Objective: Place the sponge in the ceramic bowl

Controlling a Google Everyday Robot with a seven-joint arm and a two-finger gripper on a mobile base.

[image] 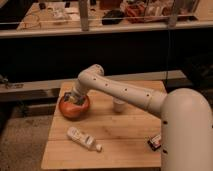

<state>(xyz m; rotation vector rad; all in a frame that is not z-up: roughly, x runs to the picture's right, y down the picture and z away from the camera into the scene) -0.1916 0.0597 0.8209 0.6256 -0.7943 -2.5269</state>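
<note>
The orange-brown ceramic bowl [73, 111] sits at the left back of the wooden table [125, 132]. My gripper [75, 99] hangs at the end of the white arm, above the bowl's mouth, and covers the back part of its inside. I cannot clearly make out the sponge; it may be behind the gripper or at the bowl.
A small white cup [118, 105] stands just right of the bowl under the arm. A white bottle [82, 138] lies on its side near the front left. A dark red-marked packet [156, 142] lies at the front right, beside my white body [187, 130]. A dark counter runs behind the table.
</note>
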